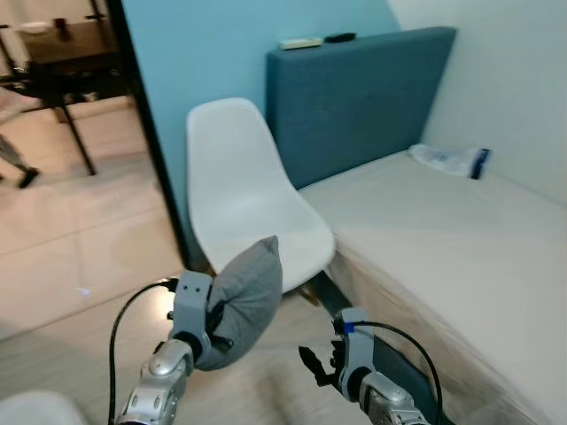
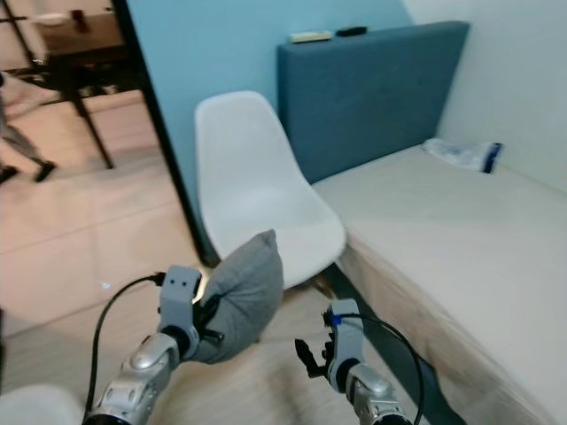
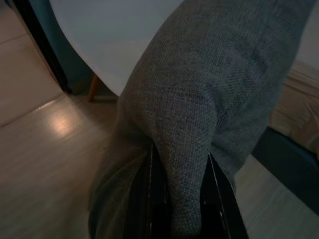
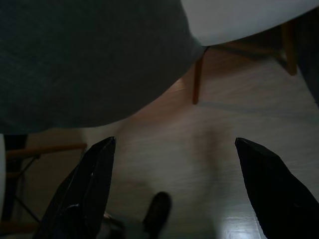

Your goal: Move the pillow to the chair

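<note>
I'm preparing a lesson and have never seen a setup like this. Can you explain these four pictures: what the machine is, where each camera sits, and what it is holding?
This is a walking humanoid robot. The two upper pictures come from cameras in its head, looking down at its own arms. The two lower ones come from cameras on its wrists, looking along the black fingers. The left gripper is pinching a grey pillow, held in the air in front of a white chair whose seat is bare. The right gripper is open, holding nothing. Beside the chair stands a bed with a blue headboard.

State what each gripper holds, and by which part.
Left gripper pinches a fold at the grey pillow's lower end. Right gripper is open, holding nothing.
</note>
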Robot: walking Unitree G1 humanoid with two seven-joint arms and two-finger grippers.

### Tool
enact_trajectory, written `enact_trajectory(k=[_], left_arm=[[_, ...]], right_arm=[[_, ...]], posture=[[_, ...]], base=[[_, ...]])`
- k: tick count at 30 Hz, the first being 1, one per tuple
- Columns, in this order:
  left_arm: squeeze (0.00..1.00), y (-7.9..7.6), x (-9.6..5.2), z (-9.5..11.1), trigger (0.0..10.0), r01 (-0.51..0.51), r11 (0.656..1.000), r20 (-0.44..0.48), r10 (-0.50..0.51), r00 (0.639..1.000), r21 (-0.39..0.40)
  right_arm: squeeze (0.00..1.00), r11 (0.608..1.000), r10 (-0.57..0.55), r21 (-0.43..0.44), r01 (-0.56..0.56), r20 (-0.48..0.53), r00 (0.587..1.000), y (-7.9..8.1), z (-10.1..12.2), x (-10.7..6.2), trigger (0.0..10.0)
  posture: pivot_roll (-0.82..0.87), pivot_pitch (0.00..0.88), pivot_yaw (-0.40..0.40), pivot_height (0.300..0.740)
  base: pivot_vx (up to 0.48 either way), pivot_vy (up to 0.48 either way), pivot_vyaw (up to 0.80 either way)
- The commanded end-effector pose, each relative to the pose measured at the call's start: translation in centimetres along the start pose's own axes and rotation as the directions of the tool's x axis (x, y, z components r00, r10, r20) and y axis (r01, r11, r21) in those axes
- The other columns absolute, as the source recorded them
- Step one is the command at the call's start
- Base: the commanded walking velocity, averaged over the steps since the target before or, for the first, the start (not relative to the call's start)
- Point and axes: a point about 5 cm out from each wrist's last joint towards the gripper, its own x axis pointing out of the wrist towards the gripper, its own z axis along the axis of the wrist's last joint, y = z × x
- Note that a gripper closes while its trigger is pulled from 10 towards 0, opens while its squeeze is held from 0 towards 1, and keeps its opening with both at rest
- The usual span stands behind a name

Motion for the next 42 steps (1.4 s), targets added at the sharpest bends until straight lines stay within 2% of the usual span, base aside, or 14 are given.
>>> enact_trajectory(k=[1, 29, 42], left_arm=[[0.00, 0.1, 0.4, 1.7, 10.0, 0.000, 0.999, 0.088, -0.003, 0.996, 0.037], [0.00, 0.3, 0.4, 1.7, 10.0, -0.020, 0.999, 0.090, 0.016, 0.996, 0.037], [0.00, 1.9, 0.5, 3.2, 10.0, -0.127, 0.990, 0.147, 0.118, 0.982, 0.059]], right_arm=[[0.00, 1.000, 0.005, 0.002, -0.005, 0.007, 1.000, 0.0, 0.2, 0.1, 10.0], [0.00, 1.000, 0.026, 0.010, -0.027, 0.029, 0.999, 0.5, 0.5, 0.3, 10.0], [0.00, 0.999, 0.037, 0.014, -0.038, 0.041, 0.998, 0.8, 0.8, 0.5, 10.0]], posture=[[0.01, 0.000, -0.029, 0.740], [0.01, 0.000, -0.023, 0.740], [0.02, 0.000, -0.022, 0.740]], base=[[0.000, 0.000, 0.77], [0.000, 0.000, 0.78], [0.000, 0.000, 0.77]])
